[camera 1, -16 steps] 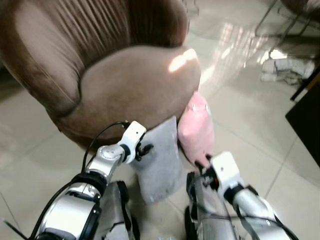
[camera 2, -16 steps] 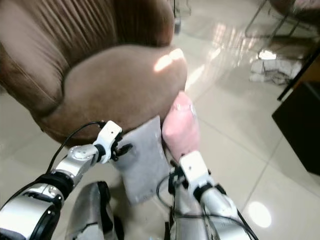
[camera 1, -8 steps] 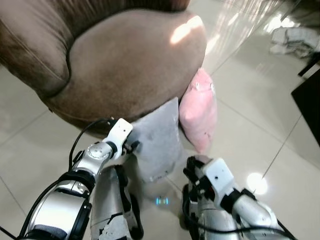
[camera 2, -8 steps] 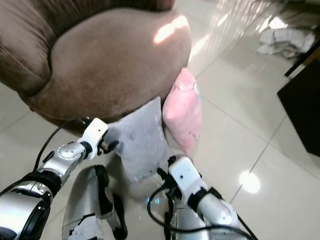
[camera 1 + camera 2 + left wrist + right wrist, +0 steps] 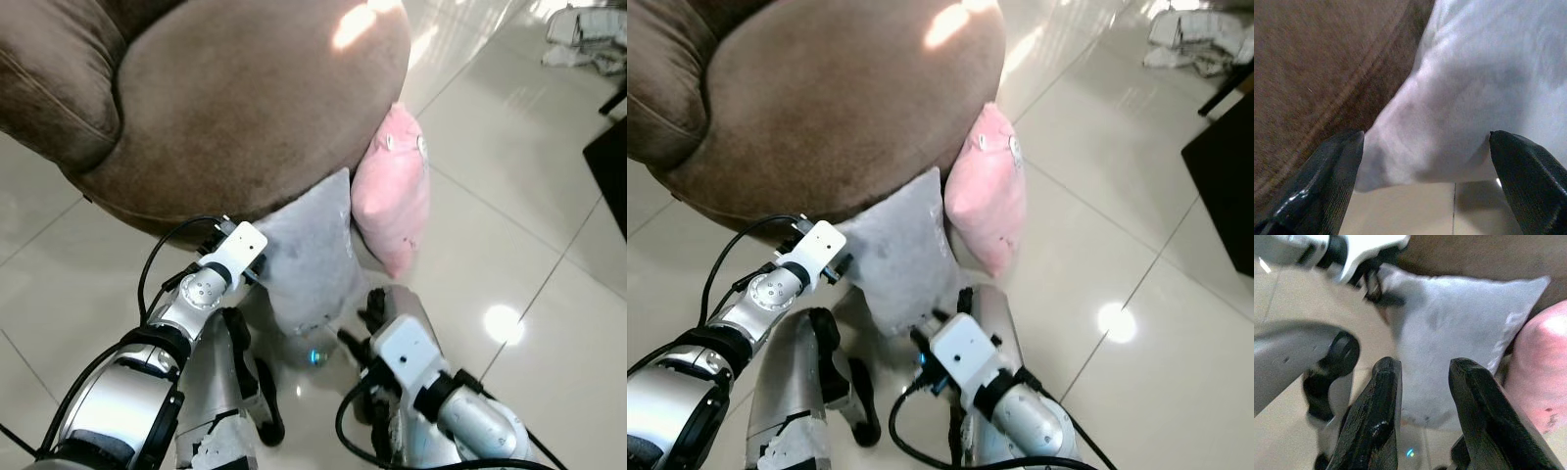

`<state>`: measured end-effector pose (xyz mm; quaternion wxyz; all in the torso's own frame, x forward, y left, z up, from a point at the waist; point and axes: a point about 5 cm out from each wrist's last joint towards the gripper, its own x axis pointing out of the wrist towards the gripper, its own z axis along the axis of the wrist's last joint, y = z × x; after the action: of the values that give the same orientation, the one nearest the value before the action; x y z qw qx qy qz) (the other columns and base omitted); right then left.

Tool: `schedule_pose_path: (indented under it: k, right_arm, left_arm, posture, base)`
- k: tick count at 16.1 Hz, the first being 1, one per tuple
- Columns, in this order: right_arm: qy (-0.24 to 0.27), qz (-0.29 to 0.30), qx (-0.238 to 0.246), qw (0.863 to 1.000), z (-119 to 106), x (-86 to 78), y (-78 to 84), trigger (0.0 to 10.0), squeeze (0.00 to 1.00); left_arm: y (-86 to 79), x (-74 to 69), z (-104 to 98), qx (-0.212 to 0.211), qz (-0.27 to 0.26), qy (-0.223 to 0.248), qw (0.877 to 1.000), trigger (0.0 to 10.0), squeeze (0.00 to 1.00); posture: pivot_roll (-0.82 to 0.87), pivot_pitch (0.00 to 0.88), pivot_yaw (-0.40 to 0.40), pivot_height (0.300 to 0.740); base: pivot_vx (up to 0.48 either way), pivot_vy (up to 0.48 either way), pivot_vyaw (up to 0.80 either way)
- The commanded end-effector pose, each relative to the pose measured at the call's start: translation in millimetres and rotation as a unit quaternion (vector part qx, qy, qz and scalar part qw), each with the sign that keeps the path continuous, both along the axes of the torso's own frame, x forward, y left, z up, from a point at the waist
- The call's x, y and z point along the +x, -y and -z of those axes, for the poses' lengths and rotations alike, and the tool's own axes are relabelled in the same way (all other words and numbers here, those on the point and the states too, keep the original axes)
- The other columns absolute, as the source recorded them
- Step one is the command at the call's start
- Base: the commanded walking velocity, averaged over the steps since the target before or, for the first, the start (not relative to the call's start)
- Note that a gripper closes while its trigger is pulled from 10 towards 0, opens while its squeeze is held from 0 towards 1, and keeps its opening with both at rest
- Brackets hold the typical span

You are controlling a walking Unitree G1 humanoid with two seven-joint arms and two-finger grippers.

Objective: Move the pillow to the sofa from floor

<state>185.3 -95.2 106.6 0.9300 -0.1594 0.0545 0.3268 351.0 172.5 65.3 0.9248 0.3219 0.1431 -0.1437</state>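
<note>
Tiled floor point(image 5: 509, 206) carries the grey pillow point(image 5: 306, 257), propped against the sofa point(image 5: 245, 108) beside a pink pillow point(image 5: 394, 196); left claw point(image 5: 1425, 161) spread wide around its corner, apparently for pinching; right claw point(image 5: 1422, 382) part-open, empty, nearby.

Daylight glaring off glossy floor point(image 5: 505, 321) and sofa point(image 5: 358, 20); wrist views blurring softly, dim below.
</note>
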Motion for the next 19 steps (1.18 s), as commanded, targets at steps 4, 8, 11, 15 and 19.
schedule_pose_path:
  k: [4, 8, 11, 15, 19]
  right_arm:
    - [0.013, -0.001, -0.005, 1.0, -4.6, -10.1, -1.5, 10.0, 0.0]
    - [0.012, 0.008, -0.006, 1.0, -5.1, -14.5, 1.9, 10.0, 0.0]
    - [0.011, 0.008, -0.004, 1.0, -4.9, -16.1, 1.3, 10.0, 0.0]
    - [0.011, 0.008, -0.001, 1.0, -4.3, -14.3, -0.4, 10.0, 0.0]
    - [0.011, 0.009, 0.002, 1.0, -3.5, -16.3, -4.1, 10.0, 0.0]
  left_arm:
    - [1.4, -12.1, 20.3, 0.031, 0.003, -0.041, 0.999, 10.0, 0.0]
    - [14.4, -16.0, 26.5, -0.015, 0.03, -0.08, 0.996, 10.0, 0.0]
    - [20.8, -21.1, 32.0, -0.06, 0.058, -0.128, 0.988, 10.0, 0.0]
    - [11.8, -18.6, 27.8, 0.038, 0.091, -0.103, 0.99, 10.0, 0.0]
    - [-3.6, -7.0, 13.3, 0.094, 0.041, -0.046, 0.994, 0.0, 0.0]
  posture:
    - [-0.25, 0.41, 0.075, 0.547]
    - [-0.25, 0.413, 0.085, 0.547]
    - [-0.25, 0.412, 0.083, 0.547]
    - [-0.23, 0.406, 0.085, 0.547]
    - [-0.23, 0.408, 0.091, 0.547]
  base:
    - [0.0, 0.0, 0.0]
    - [0.0, 0.0, 0.0]
    - [0.0, 0.0, 0.0]
    - [0.0, 0.0, 0.0]
    - [0.0, 0.0, 0.0]
